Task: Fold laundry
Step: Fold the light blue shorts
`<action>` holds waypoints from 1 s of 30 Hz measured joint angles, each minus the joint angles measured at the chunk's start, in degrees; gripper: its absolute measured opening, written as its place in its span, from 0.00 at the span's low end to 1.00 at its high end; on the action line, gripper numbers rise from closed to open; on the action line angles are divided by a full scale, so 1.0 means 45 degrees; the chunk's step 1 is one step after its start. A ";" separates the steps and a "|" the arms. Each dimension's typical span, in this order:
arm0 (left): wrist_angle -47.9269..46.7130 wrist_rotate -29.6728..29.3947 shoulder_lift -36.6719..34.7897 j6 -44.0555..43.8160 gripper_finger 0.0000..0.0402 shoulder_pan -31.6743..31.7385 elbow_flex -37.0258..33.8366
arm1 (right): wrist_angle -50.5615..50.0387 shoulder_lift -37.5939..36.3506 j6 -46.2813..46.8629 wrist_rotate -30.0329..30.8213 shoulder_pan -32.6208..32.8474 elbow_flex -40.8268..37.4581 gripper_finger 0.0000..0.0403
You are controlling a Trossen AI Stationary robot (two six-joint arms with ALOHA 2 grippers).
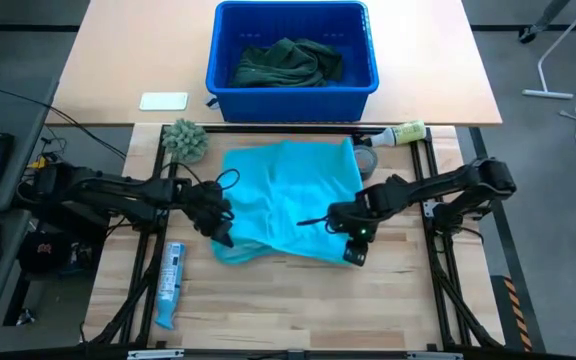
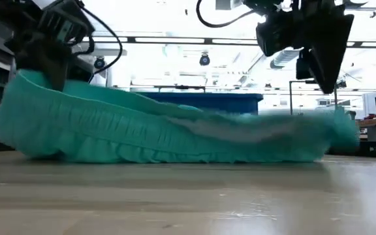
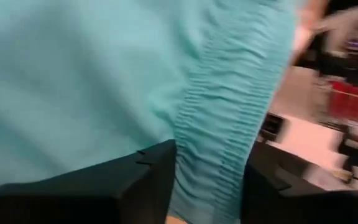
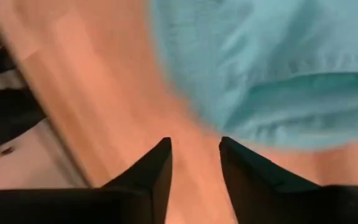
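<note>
The left hand point(image 1: 220, 222) sits at the near left edge of the turquoise shorts point(image 1: 293, 200), and in its wrist view the two dark fingers point(image 3: 148, 180) stand apart with the ribbed hem of the cloth running between them; whether they pinch the hem or have let it slip loose I cannot tell, though in the low view the cloth rises to a peak right under this hand. The right hand point(image 1: 353, 238) is at the near right edge of the same shorts, and its wrist view shows its fingers point(image 4: 157, 171) parted with nothing but bare wood between them and the cloth's edge lying just beyond the tips, so it holds nothing. The shorts lie on the wooden surface point(image 1: 298, 300) between the two arms, spread out unfolded and rumpled, thick and bunched along their near side in the low view. I judge that no fold of this piece is laid yet; it likely needs smoothing and a first fold. Beyond it, the dark green garments point(image 1: 286, 62) lie heaped and unfolded in the blue bin point(image 1: 293, 82) at the far side of the surface, so most of the laundry looks untouched and the task seems to be in its early part.
</note>
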 joint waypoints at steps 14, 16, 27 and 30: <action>0.6502 0.5712 -0.0154 -0.3606 0.42 -0.0117 0.0010 | -0.1459 -0.2081 -0.0754 -0.0989 -0.0120 0.0000 0.33; 0.6410 0.5568 -0.0141 -0.3334 0.42 0.0067 0.0010 | -0.1569 -0.2554 -0.0503 -0.0029 -0.0362 0.0000 0.33; 0.1824 -0.2683 -0.0136 0.1008 0.24 0.1953 0.0010 | 0.0368 -0.2941 0.0798 0.3021 -0.2888 0.0000 0.01; 0.0878 -0.5534 -0.0136 0.1649 0.08 0.2376 0.0000 | 0.2046 -0.2164 0.0538 0.2198 -0.3741 0.0000 0.01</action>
